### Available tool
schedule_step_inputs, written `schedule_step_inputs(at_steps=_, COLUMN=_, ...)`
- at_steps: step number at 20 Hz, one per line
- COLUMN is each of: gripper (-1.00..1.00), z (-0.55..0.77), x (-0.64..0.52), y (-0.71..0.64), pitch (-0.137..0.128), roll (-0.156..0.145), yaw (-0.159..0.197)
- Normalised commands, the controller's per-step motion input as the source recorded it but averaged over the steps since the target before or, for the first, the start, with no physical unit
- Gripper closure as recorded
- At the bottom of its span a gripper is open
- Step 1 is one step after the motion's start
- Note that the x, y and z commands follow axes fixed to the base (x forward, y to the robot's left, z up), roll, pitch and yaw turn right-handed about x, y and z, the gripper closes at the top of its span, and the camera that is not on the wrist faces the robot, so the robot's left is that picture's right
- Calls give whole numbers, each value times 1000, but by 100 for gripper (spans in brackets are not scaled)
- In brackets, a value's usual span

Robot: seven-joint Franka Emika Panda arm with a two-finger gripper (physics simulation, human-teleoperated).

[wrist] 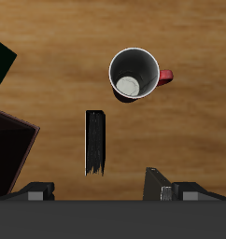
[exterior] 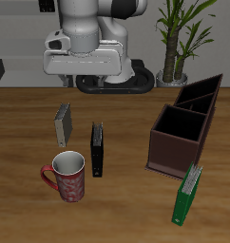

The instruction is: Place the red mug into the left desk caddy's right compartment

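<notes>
Red mug [exterior: 68,177]: upright on bench [exterior: 126,209], near front edge, untouched.
Left desk caddy [exterior: 186,125]: well apart from mug; right compartment [exterior: 176,136] holds nothing.
Pincer [wrist: 104,193]: high above, fingers spread, holding nothing.
Progress: unstarted; grasp, carry, placement all left.

Black book [exterior: 97,150]: stands upright on its edge on the table, thin and dark; in the wrist view [wrist: 95,142] it shows ahead of the fingers, well below the end effector
Grey box [exterior: 64,122]: small and upright, with a pale side face; nearly below the end effector, just beside the black book but apart from it
Green binder [exterior: 188,193]: stands tilted near the table's front edge; well apart from the end effector
Potted plant [exterior: 177,38]: behind the table, green leaves; far from the end effector
Table [exterior: 22,133]: brown wood grain; carries all these
</notes>
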Motion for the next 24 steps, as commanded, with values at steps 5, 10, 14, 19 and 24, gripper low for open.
schedule_step_inputs(at_steps=5, gripper=-100, z=-36, x=287, y=31, pitch=4, roll=19, yaw=21)
schedule_step_inputs(at_steps=10, gripper=-100, z=-4, x=255, y=64, pitch=-11, roll=12, yaw=3)
schedule_step_inputs(at_steps=14, gripper=-100, z=-76, x=179, y=121, pitch=-8, roll=17, yaw=38)
schedule_step_inputs(at_steps=19, gripper=-100, z=-109, x=249, y=29, pitch=-6, roll=4, yaw=12)
schedule_step_inputs(at_steps=24, gripper=-100, z=-33, x=155, y=-57, pitch=-29, roll=-2, yaw=-2)
